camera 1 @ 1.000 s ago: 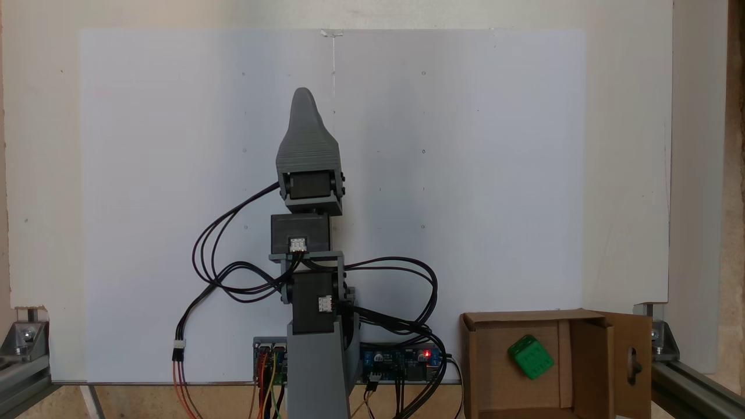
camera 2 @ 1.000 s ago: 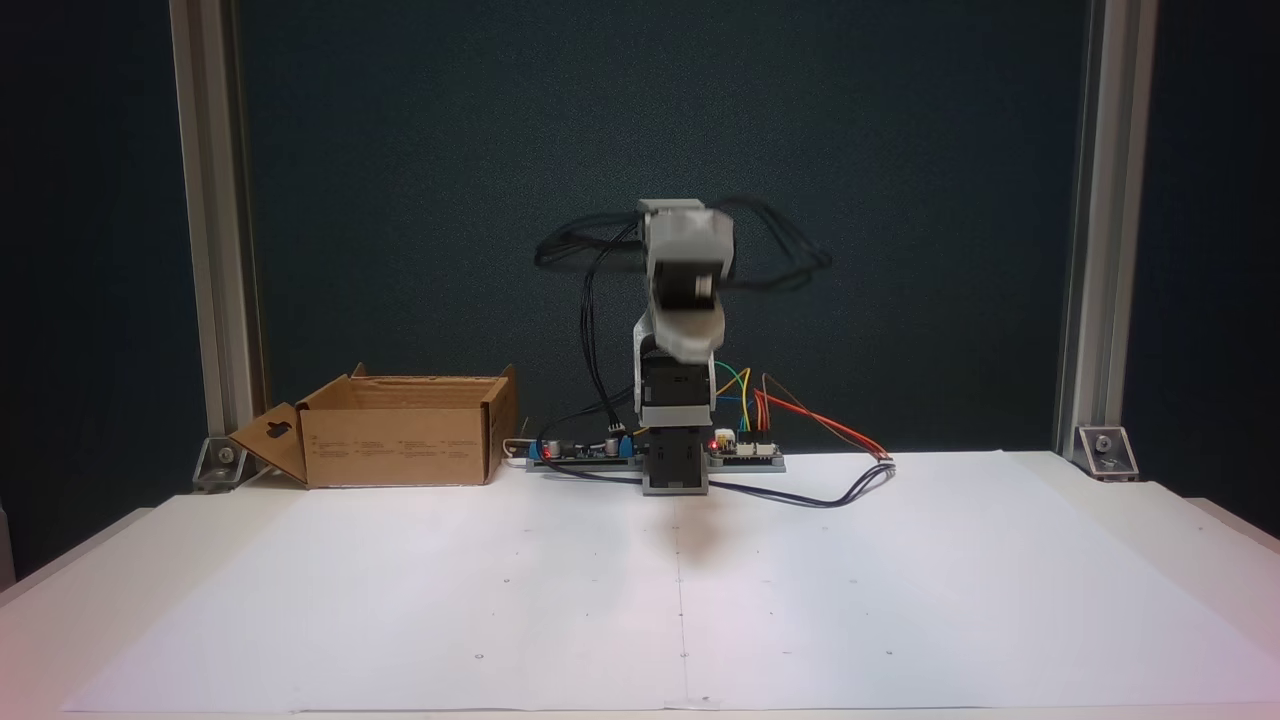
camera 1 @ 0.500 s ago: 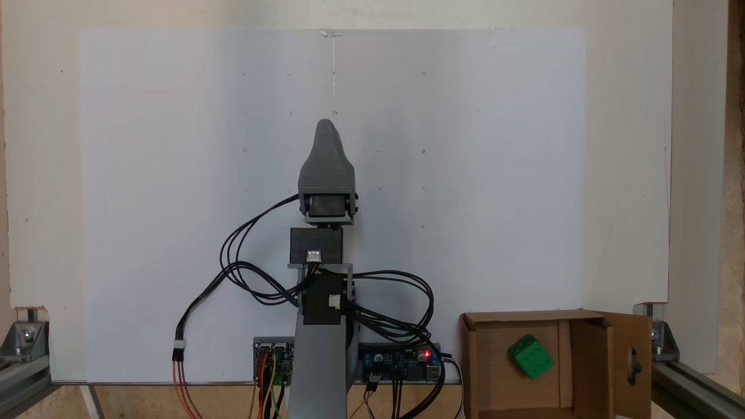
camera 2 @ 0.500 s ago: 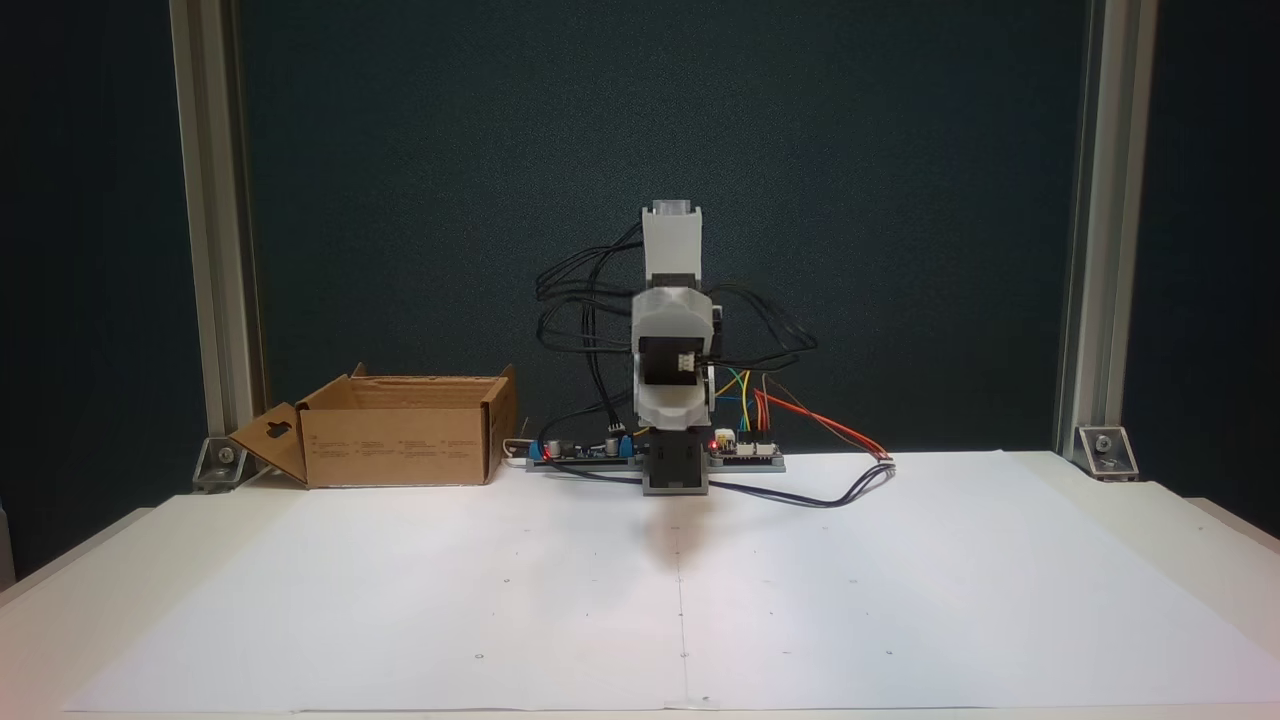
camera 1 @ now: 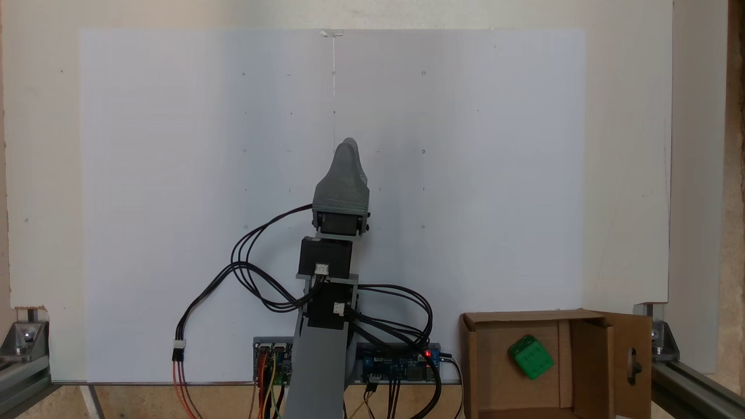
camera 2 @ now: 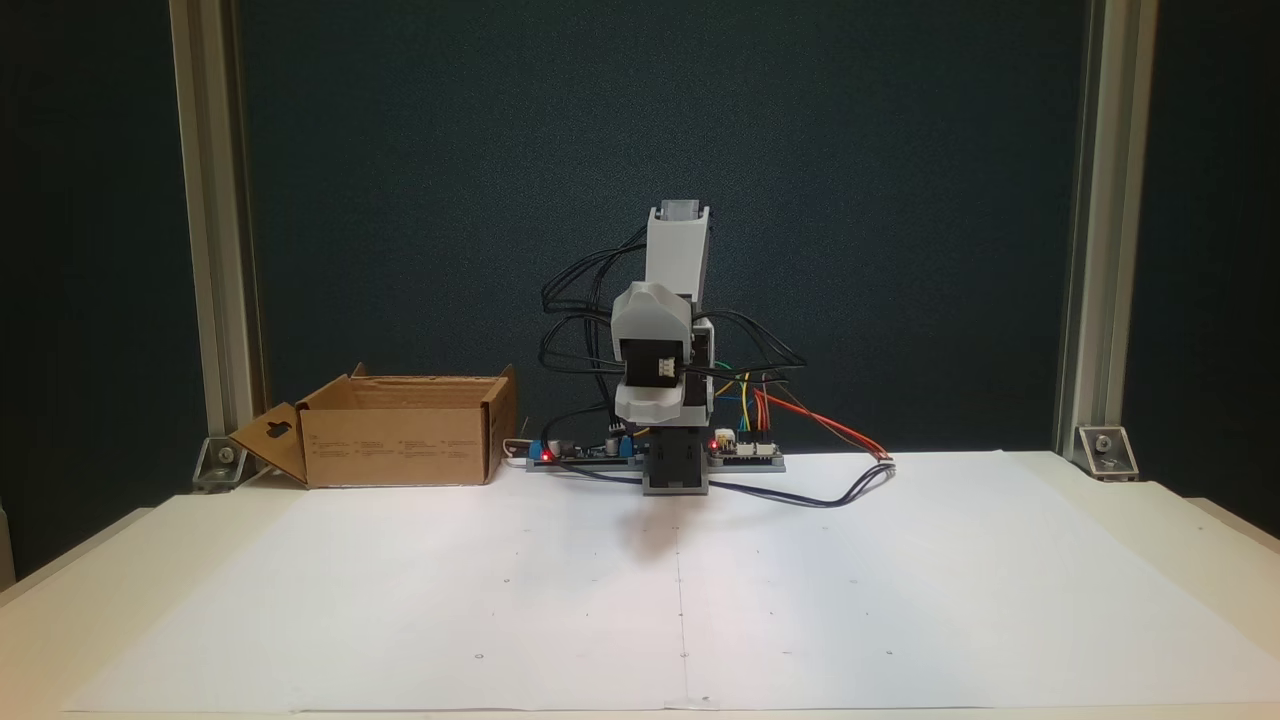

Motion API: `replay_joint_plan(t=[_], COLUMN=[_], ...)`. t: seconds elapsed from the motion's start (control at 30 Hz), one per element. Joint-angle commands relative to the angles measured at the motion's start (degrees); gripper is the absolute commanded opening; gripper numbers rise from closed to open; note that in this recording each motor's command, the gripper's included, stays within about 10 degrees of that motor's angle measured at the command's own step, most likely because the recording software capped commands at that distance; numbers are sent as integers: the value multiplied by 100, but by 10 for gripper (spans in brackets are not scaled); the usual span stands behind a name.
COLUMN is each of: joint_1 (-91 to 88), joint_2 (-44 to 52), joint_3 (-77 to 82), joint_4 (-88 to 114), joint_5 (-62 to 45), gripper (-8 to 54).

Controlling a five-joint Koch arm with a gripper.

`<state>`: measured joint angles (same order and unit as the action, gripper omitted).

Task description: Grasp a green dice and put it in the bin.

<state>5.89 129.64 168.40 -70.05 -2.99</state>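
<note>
Even bright light, sharp, soft shadows

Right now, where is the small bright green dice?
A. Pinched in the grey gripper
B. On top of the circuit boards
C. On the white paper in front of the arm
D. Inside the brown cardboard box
D. In a fixed view from above, the small bright green dice lies on the floor of the brown cardboard box, apart from the grey gripper.

Bright green dice (camera 1: 530,357), brown cardboard bin (camera 1: 484,366), white paper (camera 1: 174,174), seemingly grey claw (camera 1: 350,152)
</note>
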Motion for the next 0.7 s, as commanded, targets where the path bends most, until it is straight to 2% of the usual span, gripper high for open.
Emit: replay_joint_plan(t=[0.0, 0.67], joint_1=[-35, -404], joint_2=[615, 615], joint_3=[-18, 932], joint_4=[-378, -1151], joint_5=[158, 176], gripper=[444, 448])
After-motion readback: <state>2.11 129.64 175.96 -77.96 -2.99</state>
